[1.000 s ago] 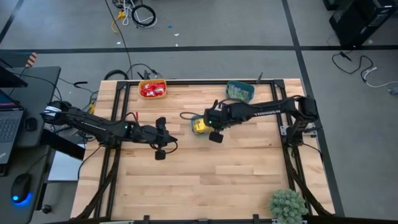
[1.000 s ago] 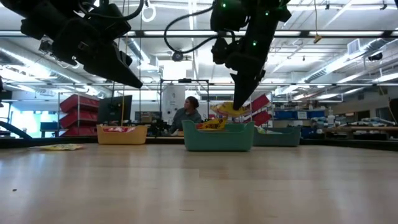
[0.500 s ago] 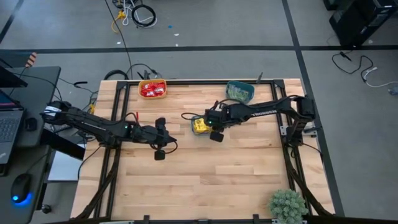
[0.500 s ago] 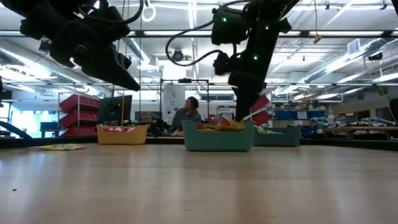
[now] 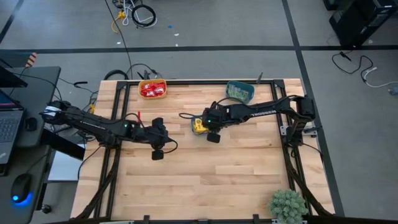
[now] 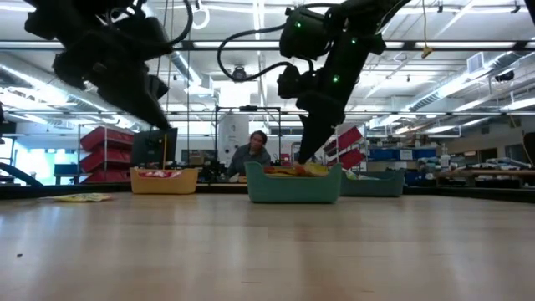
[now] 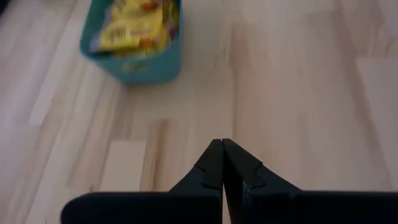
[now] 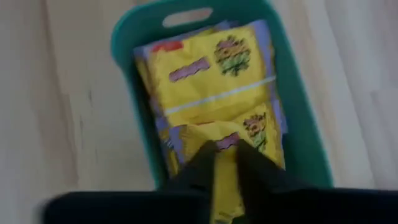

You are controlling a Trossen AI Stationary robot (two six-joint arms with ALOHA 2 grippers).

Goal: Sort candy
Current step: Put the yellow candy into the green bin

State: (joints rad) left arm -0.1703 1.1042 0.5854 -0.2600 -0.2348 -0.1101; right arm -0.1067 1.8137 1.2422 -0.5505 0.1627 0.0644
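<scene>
The right wrist view is showing the right gripper (image 8: 225,163) hanging over a teal bowl (image 8: 306,152) that is packed with yellow candy packets (image 8: 211,81). Its two dark fingers are standing a narrow gap apart, and a yellow packet is lying right in that gap beneath the tips; whether they are pinching it or merely resting over it cannot be told. The step in hand appears to be the dropping of a yellow packet into its own bowl.

In the high view the right gripper (image 5: 208,126) is reaching to the middle of the table (image 5: 217,180), with the teal bowl (image 5: 198,126) directly under it. Beyond it, toward the far edge, an orange bowl (image 5: 152,89) is holding red candy (image 5: 152,91) and a second teal bowl (image 5: 240,91) is holding pale packets. The left gripper (image 7: 222,163) is hovering over bare wood, its fingers pressed together and carrying nothing, with the yellow-filled bowl (image 7: 134,65) ahead of its tips. In the low view a loose yellow packet (image 6: 82,198) is lying on the table near the orange bowl (image 6: 164,180), well apart from both grippers.

The next move probably calls for the right gripper to be lifting clear of the bowl with its fingers free, and for one arm to be heading for that stray packet.
</scene>
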